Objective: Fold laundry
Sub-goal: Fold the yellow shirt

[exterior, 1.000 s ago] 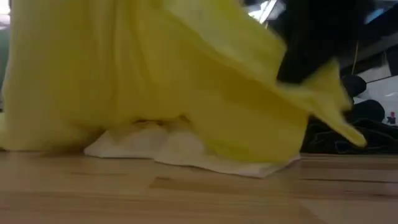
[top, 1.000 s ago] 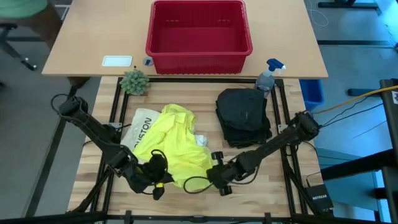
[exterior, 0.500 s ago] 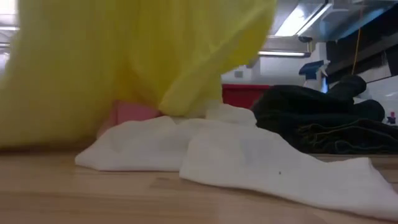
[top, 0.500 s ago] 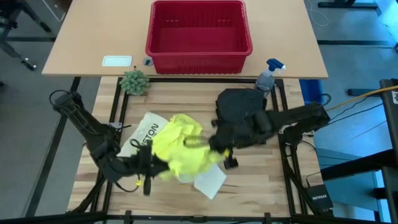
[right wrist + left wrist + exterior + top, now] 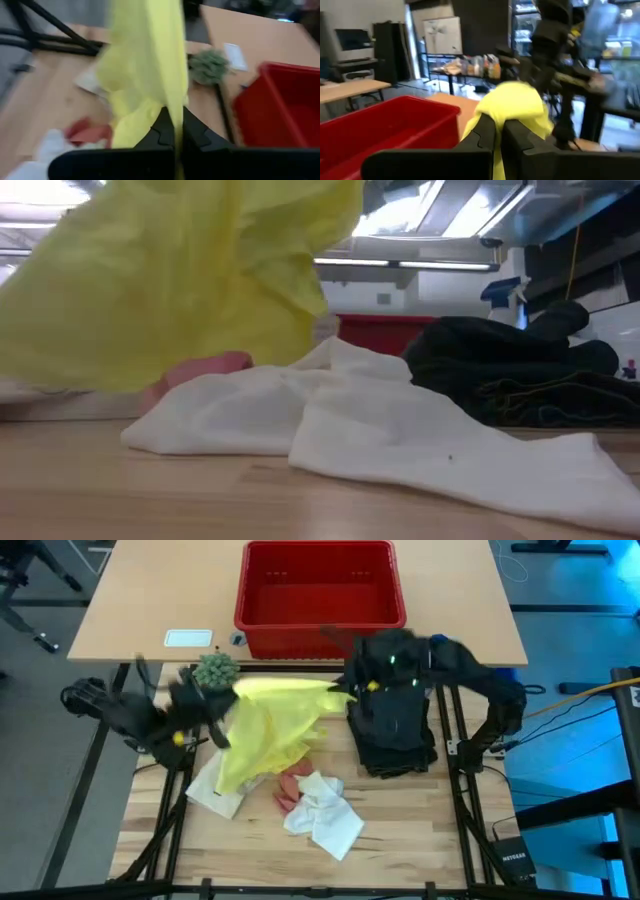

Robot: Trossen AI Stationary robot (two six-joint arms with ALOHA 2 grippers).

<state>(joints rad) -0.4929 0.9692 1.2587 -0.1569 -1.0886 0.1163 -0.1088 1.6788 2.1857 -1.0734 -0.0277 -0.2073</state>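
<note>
Both claws, the left claw [image 5: 190, 730] and the right claw [image 5: 350, 692], are clamped on the yellow T-shirt [image 5: 265, 725], stretched above the surface's [image 5: 400, 830] far side, so uneven pulling could tear one corner free.

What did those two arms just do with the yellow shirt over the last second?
Both grippers, left and right, stayed shut on the yellow T-shirt and lifted it toward the far side, uncovering the white cloth and pink cloth. The black trousers stayed put.
</note>
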